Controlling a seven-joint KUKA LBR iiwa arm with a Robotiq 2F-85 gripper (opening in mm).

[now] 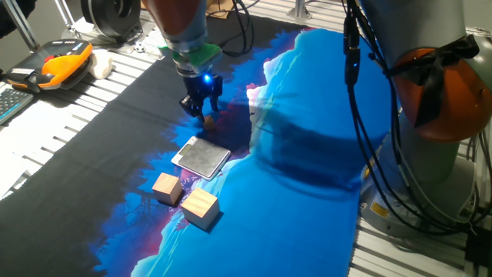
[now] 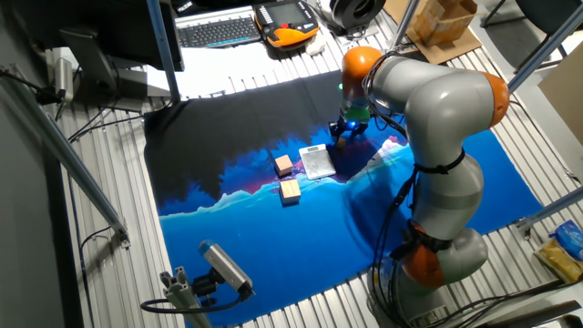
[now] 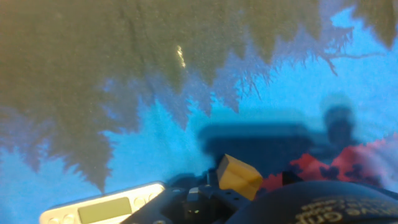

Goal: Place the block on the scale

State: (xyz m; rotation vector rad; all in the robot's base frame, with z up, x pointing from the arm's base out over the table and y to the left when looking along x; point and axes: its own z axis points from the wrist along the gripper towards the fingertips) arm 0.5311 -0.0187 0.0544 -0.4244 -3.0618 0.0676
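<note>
Since we've got the claw (image 1: 203,112) open above the block on the cloth, with the scale (image 1: 201,157) close beside it, we grip it, carry it level and lower it dead centre.

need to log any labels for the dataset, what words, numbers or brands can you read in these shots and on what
No text can be read for certain.
Scale: a pale display window and buttons show in the hand view, with no digits legible.
Black part at the bottom right of the hand view: printed lettering, too blurred to read.
Orange handheld controller: screen too small to read.
Keyboard: keys too small to read.
Small block and two larger wooden cubes: no markings.
</note>
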